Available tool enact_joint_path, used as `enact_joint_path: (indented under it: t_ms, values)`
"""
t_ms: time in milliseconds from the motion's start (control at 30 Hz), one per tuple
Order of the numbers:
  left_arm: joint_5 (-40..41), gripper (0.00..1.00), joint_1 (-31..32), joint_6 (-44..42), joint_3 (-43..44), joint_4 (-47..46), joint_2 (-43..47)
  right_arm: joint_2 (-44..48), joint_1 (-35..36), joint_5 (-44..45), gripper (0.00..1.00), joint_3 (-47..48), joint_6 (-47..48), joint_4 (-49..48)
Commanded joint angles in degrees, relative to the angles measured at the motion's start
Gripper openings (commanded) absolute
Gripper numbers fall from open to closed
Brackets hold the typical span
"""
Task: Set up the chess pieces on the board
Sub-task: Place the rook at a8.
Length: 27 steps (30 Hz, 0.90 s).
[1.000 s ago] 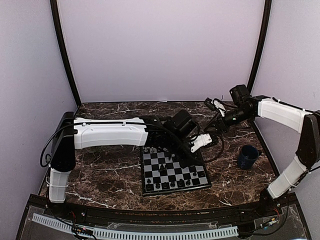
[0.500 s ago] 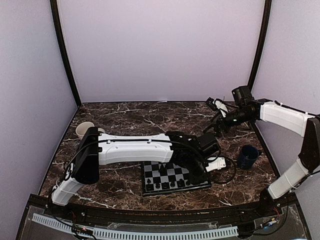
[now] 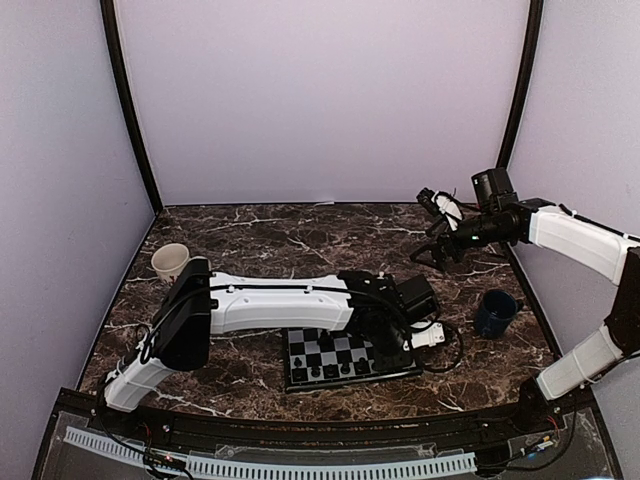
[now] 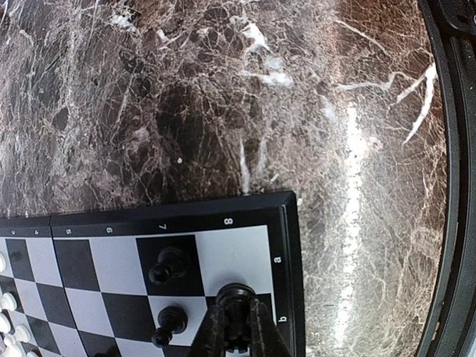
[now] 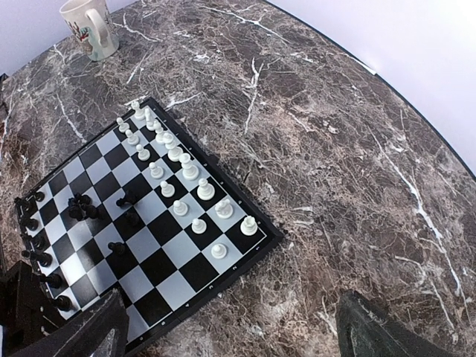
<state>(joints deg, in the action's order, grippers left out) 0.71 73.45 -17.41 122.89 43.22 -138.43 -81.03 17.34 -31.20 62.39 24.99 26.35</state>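
Marble table (image 3: 260, 235), blue mug (image 3: 494, 313), arm (image 3: 270, 300) over board (image 3: 330, 357)

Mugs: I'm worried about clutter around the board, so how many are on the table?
2. A cream mug stands far left of the board; a dark blue mug to its right. None seems hidden.

Black pawns (image 4: 169, 264) just beside fingers (image 4: 211, 336)

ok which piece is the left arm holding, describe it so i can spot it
Start at the board, at its corner marked 8 in the left wrist view. The black piece just inside the rim there is pinched in the left gripper; the two black pawns beside it stand free.
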Motion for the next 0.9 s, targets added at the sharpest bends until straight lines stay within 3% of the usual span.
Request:
enact_joint_path:
  t_ms: [0, 867]
  values:
    - [1.16, 0.07, 0.19, -0.55, 1.89, 0.64, -0.75, 0.97, -0.34, -0.22, 0.98, -0.92, 0.54, -1.21]
    - [-1.57, 0.09, 0.20, 0.75, 3.42, -0.97, -2.58, 0.11, -0.38, -1.30, 0.98, -1.57, 1.09, -0.93]
